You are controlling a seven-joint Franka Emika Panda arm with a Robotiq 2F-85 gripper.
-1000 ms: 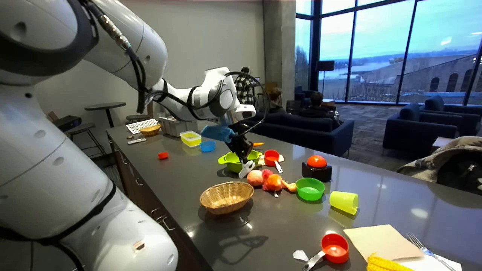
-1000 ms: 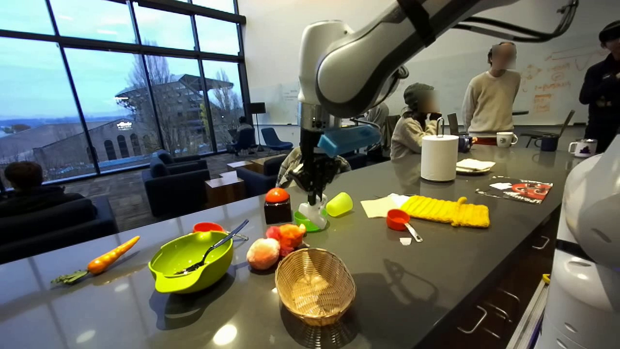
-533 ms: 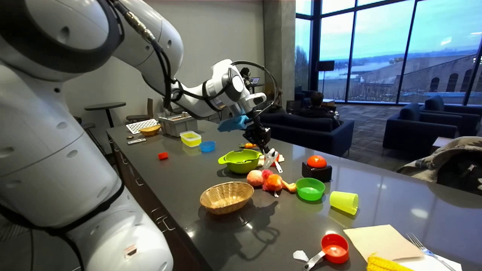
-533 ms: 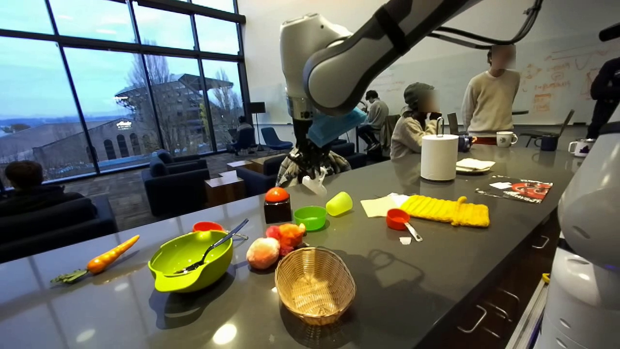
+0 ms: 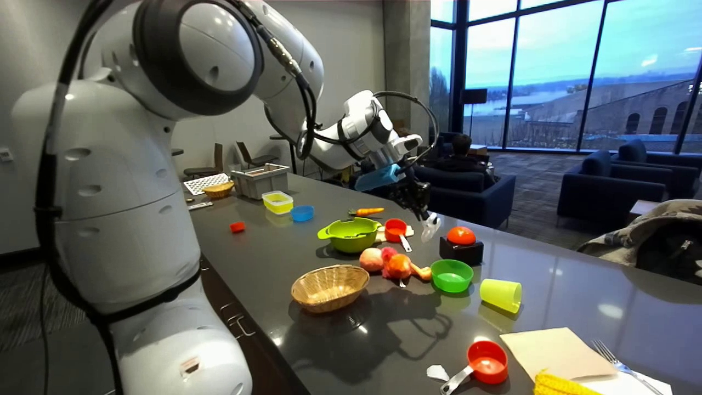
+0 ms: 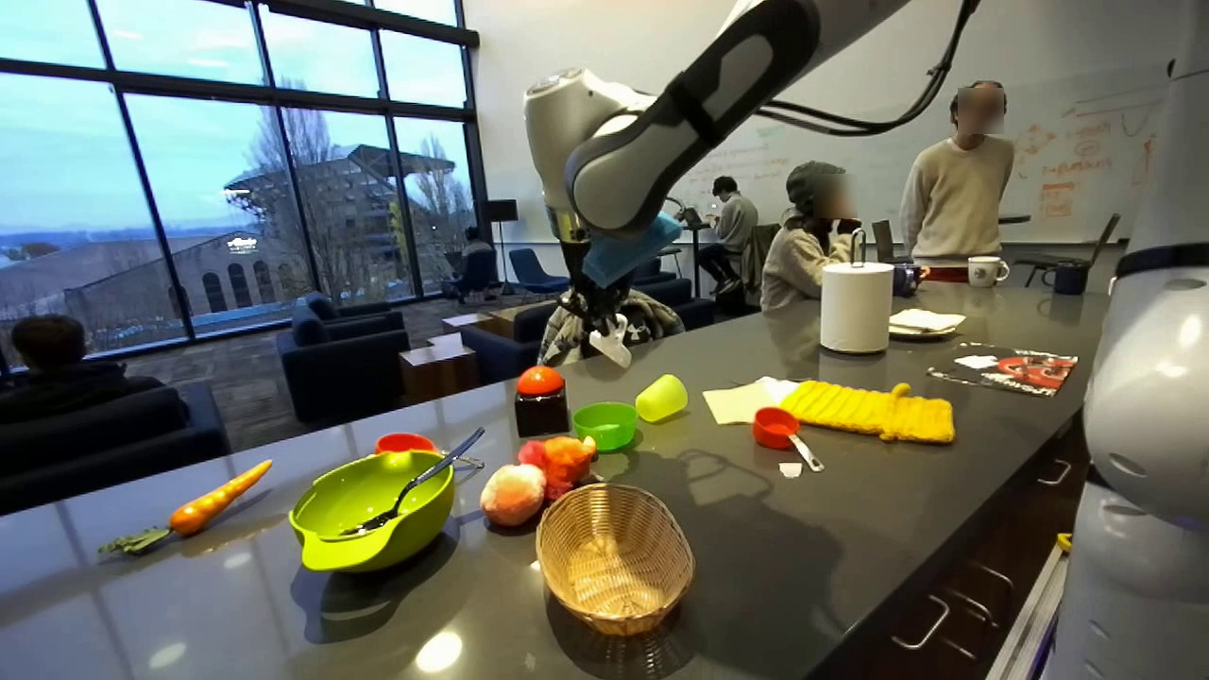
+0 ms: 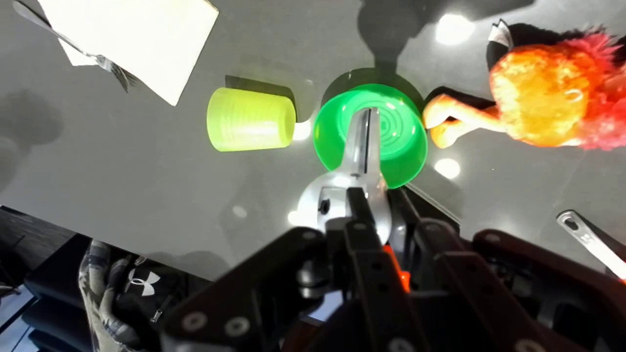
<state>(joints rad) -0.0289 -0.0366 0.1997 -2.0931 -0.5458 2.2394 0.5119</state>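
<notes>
Wrist view, left to right: cup (image 7: pixel 251 120) lying left of fingers (image 7: pixel 360 208); white object (image 7: pixel 351 164) jutting ahead of fingers, rear end hidden, kind hard to make out; gripper (image 7: pixel 380 210) standing narrow, clamping white object; green bowl (image 7: pixel 410 152) sitting beyond fingers, partly hiding behind white object; button (image 5: pixel 461 236), showing in both exterior views, mostly hiding behind fingers; toy (image 7: pixel 540 98) lying ahead-right of fingers, running off edge; handle (image 7: pixel 592 240), right of fingers, also running off.

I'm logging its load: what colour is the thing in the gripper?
The held thing is whitish with a dark lengthwise line, clearest in the wrist view.
</notes>
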